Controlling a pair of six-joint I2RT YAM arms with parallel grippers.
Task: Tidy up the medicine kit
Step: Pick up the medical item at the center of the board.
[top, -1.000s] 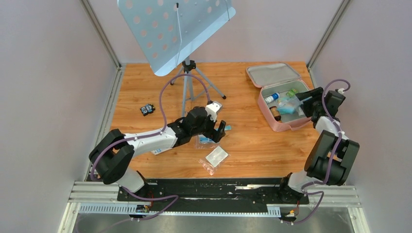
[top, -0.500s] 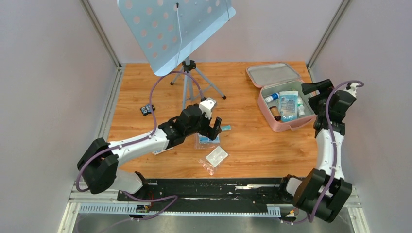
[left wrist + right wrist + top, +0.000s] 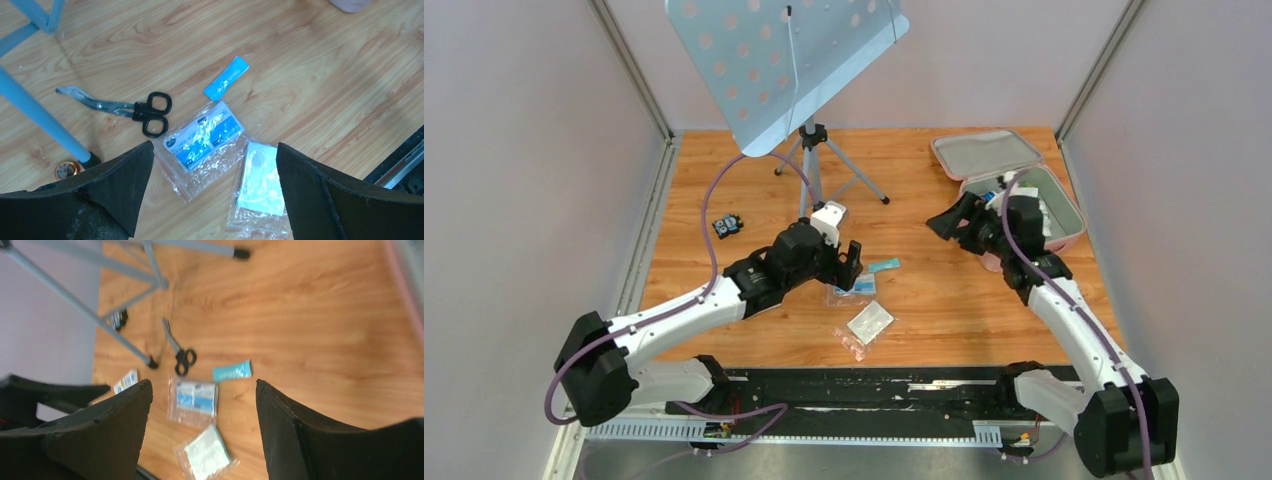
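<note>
The pink medicine kit lies open at the back right, its grey-lined lid flat behind it. My right arm covers most of its contents. My right gripper is open and empty, in the air just left of the kit. In the right wrist view my right gripper faces the loose packets. My left gripper is open and empty above a blue-white wipes bag. A clear bag with a white pad and a small blue sachet lie beside the bag. My left gripper stays off them.
Black-handled scissors lie behind the wipes bag by a tripod leg. The music stand on its tripod stands at the back centre. A small black object sits at the left. A blue-white card lies under my left arm.
My right gripper left a blue packet in the kit, then swung from the kit's right side across it to its left. My left arm drew back a little to the left.
</note>
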